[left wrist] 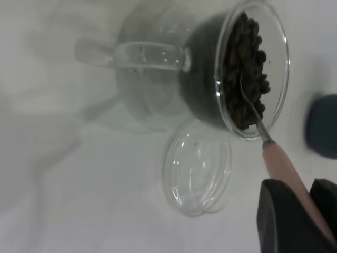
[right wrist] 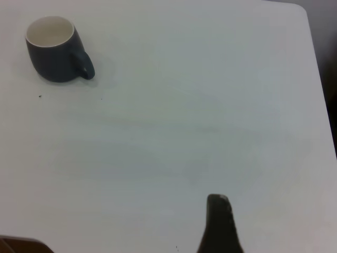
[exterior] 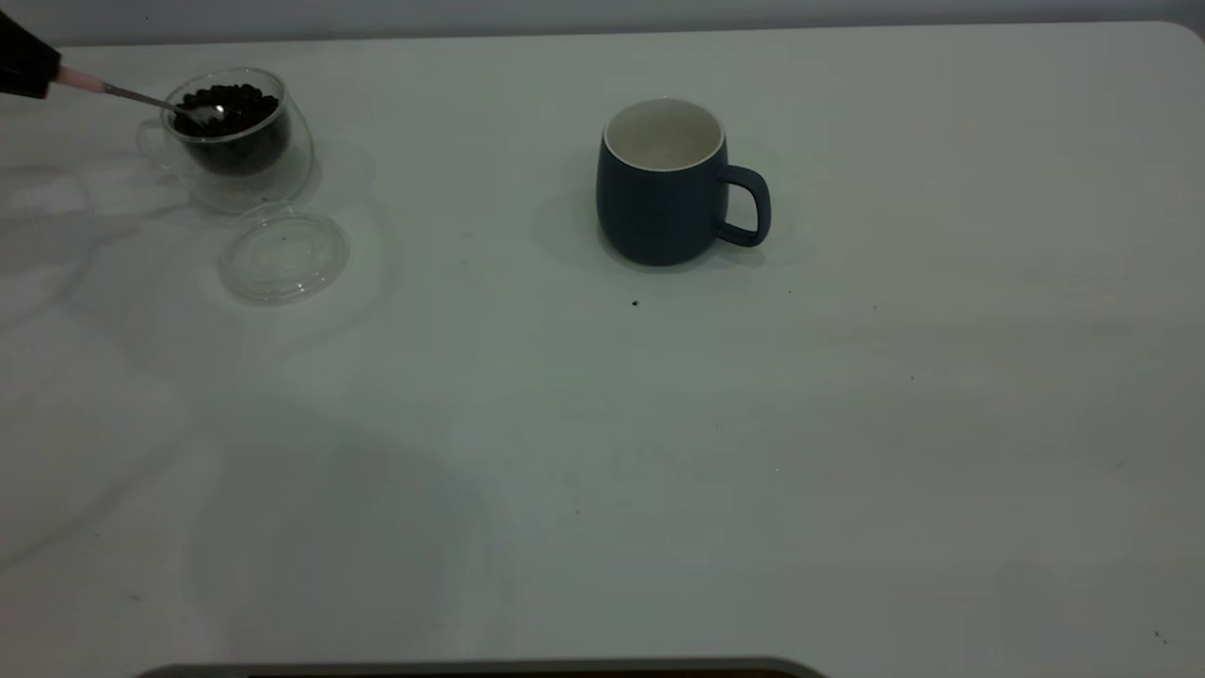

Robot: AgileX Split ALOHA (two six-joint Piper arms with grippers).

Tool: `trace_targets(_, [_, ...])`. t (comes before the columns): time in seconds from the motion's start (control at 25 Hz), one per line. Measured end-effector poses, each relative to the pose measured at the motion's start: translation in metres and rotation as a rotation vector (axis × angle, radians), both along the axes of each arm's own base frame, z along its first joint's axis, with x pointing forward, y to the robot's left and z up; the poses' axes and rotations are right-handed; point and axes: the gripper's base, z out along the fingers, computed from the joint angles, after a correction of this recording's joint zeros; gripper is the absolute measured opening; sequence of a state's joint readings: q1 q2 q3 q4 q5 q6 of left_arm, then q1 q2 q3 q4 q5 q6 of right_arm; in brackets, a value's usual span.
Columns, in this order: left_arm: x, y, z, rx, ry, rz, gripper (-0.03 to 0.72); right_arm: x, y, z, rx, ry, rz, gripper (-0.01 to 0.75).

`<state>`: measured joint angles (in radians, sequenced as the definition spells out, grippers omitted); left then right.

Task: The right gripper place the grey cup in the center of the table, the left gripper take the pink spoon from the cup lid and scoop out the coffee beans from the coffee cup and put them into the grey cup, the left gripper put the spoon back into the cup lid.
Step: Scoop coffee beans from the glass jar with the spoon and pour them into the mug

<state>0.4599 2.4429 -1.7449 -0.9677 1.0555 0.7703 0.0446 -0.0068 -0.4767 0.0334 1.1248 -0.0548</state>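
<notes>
Beans (exterior: 231, 102) fill the glass cup (exterior: 235, 132); grey cup (exterior: 664, 184) seemingly empty; left gripper (left wrist: 300, 219) fingers clamp the spoon (left wrist: 274, 153).

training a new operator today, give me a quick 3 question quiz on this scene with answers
1. True or false: the grey cup already holds coffee beans.
2. Which is the left claw gripping? A) cup lid B) pink spoon C) grey cup
3. Where is the spoon's bowl?

Key:
1. False; its pale inside looks empty.
2. B; the pink spoon is clamped by its handle.
3. In the coffee beans inside the glass coffee cup, with the clear cup lid lying empty on the table beside it.
</notes>
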Motion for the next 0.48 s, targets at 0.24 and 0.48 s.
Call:
trace_targets(0.24, [-0.005,0.006,-0.023,-0.081,-0.002,-0.006,0.134,0.000,0.000,0.000,0.000,0.000,0.000,0.590])
trace_targets(0.48, [-0.004,0.004,-0.029,-0.115,-0.024,-0.005,0.134,0.000,0.000,0.000,-0.001,0.000,0.001,0.590])
